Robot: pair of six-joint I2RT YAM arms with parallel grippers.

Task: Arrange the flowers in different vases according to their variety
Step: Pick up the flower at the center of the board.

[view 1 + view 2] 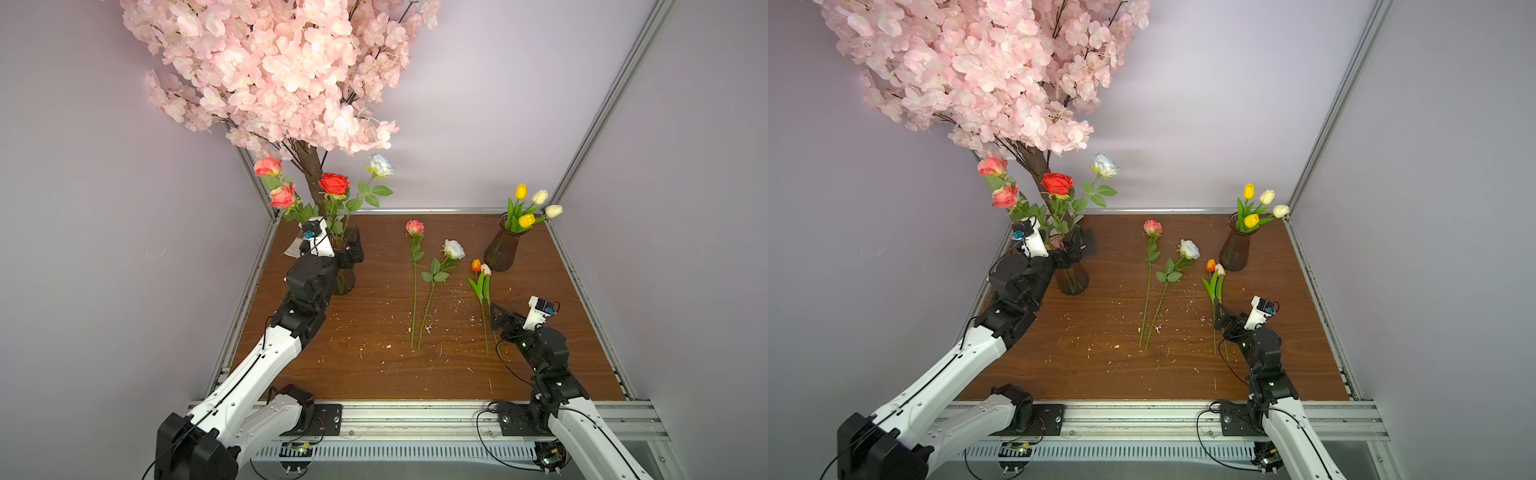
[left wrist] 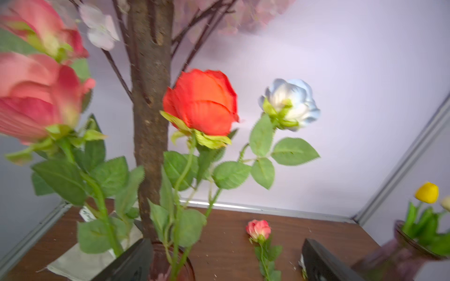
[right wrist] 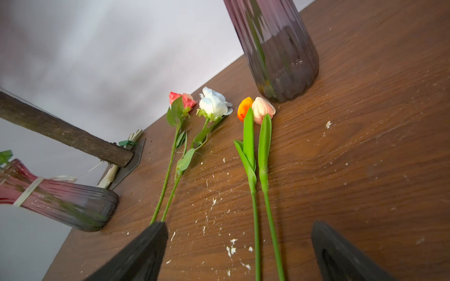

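Near the table's (image 1: pixel 374 374) front-right corner the right gripper (image 3: pixel 239 227) hangs spread over the stems of an orange tulip (image 1: pixel 476 264) and a pale pink tulip (image 1: pixel 486 270) (both lying flat). Mid-table lie a pink rose (image 1: pixel 414 227) and a white rose (image 1: pixel 454 249). At the far-left corner the left gripper (image 1: pixel 343 247) is spread at the rose vase (image 1: pixel 345 282) mouth. The tulip vase (image 1: pixel 502 249) stands far right.

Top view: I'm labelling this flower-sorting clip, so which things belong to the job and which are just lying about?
Job: rose vase, tulip vase, loose pink rose, loose white rose, orange tulip, pale pink tulip.
Lying about: blossom tree, white crumbs, paper scrap.
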